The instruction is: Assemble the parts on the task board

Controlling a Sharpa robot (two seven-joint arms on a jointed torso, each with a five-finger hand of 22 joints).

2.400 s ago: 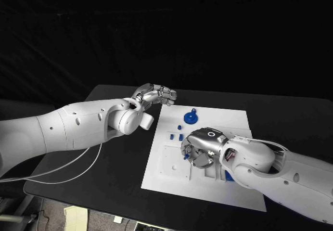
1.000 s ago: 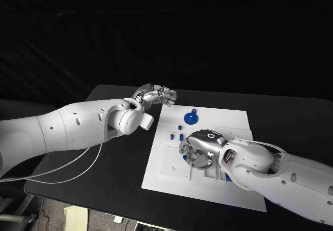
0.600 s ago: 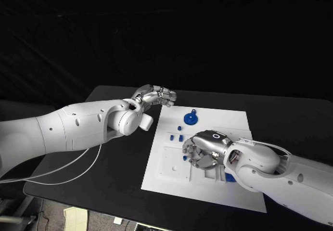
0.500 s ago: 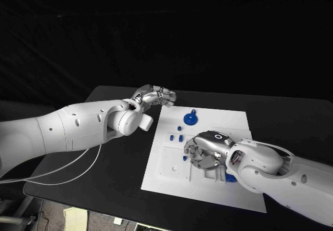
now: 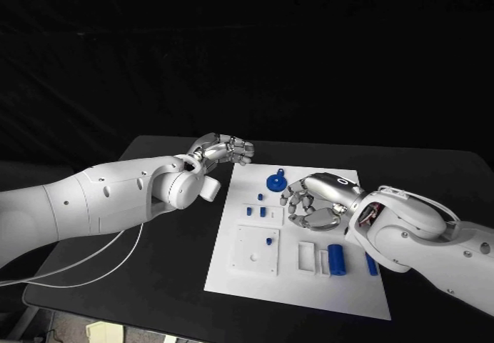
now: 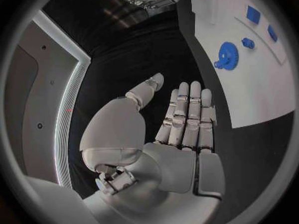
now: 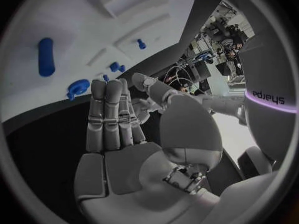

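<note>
Black tabletop [image 5: 154, 214], dark backdrop behind. The white task board [image 5: 309, 286] is seen lying in the middle of it, long side running away from the robot.

Right hand [image 5: 314, 204]: earlier it was laid low over the middle of the board, covering the slots there; it is now found raised and drawn toward the board's far end, beside the blue gear [image 5: 276, 180]. In the right wrist view the fingers [image 7: 109, 114] are held straight and together, palm bare, nothing grasped: released.

Left hand [image 5: 221, 148]: kept near the board's far left corner, over the tabletop, much as before. In the left wrist view the palm is shown flat and empty, fingers [image 6: 187, 114] extended side by side: released as well.

Parts now uncovered by the right hand's withdrawal: a blue cylinder [image 5: 335, 257] and a smaller blue piece [image 5: 370, 264] are seen lying at the near right of the board; a small blue peg [image 5: 270, 241] stands in the square plate at the near left; several small blue pieces [image 5: 258, 211] sit in a row toward the far left.

Judgement: a placement looks to have been finished and let go. The gear and other loose pieces remain to be dealt with; whether the cylinder is fully seated cannot be told.
</note>
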